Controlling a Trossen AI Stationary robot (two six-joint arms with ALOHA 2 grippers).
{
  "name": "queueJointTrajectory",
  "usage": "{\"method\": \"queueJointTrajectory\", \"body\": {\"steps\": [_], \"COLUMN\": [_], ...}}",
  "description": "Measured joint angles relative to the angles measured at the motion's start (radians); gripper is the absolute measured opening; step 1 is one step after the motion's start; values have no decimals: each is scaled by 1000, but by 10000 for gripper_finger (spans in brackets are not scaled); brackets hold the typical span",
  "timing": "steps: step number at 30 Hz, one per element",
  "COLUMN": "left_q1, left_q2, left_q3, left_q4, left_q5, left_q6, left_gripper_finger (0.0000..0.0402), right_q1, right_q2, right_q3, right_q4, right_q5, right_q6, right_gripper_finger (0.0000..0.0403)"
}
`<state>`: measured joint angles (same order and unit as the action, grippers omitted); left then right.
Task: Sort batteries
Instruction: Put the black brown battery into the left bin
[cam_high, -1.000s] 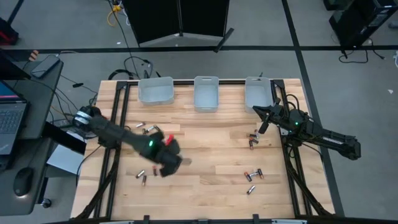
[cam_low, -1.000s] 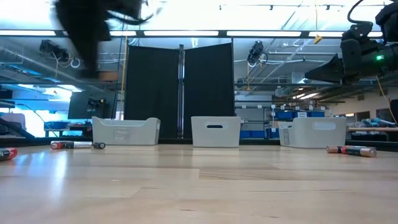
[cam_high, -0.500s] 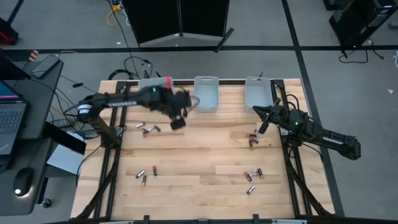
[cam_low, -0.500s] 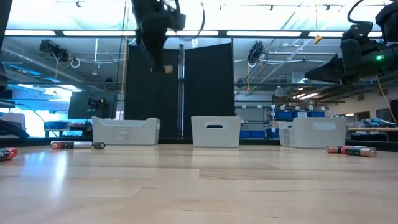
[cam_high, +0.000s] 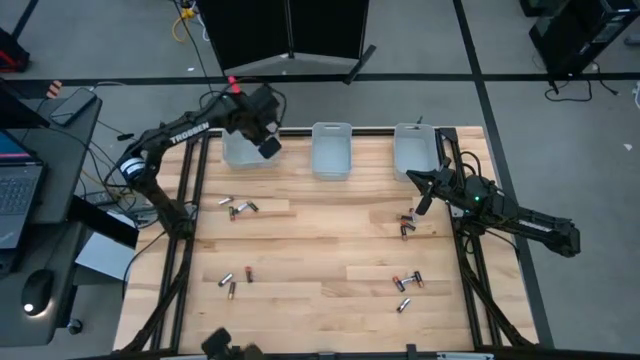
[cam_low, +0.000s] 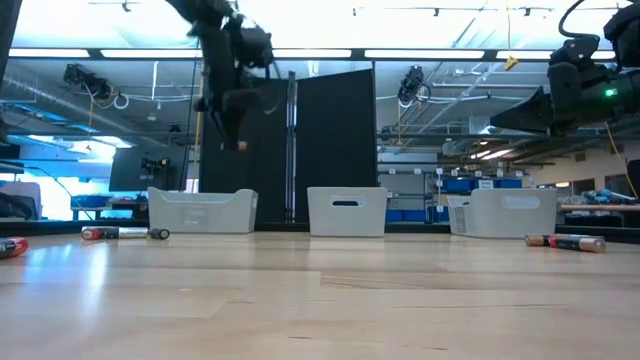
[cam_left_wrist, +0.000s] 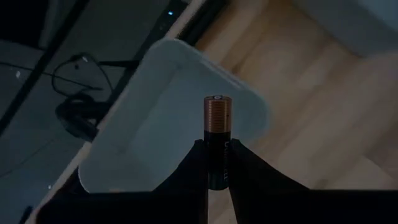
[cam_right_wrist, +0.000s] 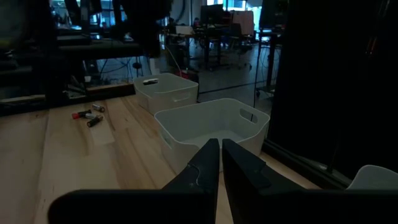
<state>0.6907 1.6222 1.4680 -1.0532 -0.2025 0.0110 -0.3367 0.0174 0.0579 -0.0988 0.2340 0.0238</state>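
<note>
Step in hand looks like the drop-off: the left gripper hangs high above the far-left bin, fingers closed to a narrow gap on one battery, which is black w/ a copper end pointing away from the wrist; the bin's pale inside shows right under it in the left wrist view. Next move, I judge, calls for opening the fingers while the battery is over the bin's middle, maybe lowering first so it does not bounce out. The right gripper waits at the right side, just before the far-right bin; fingers almost touching, nothing between them. Other batteries lie on the table: a few left of centre, a cluster near the right arm, more at near-left and near-right; so sorting is approx. at an early stage. The middle bin is not in use now.
</note>
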Motion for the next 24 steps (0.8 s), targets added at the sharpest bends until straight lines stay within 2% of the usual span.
{"method": "queueJointTrajectory", "body": {"steps": [9, 17, 24], "left_q1": [163, 207, 230], "left_q2": [1, 1, 4], "left_q3": [-260, -398, -458], "left_q4": [297, 432, 521], "left_q5": [166, 170, 152], "left_q6": [31, 99, 252], "left_gripper_finger": [40, 40, 40], "right_q1": [0, 0, 0], "right_q2": [0, 0, 0], "right_q3": [0, 0, 0], "right_q4": [0, 0, 0], "right_q5": [0, 0, 0], "right_q6": [0, 0, 0], "right_gripper_finger": [32, 32, 32]}}
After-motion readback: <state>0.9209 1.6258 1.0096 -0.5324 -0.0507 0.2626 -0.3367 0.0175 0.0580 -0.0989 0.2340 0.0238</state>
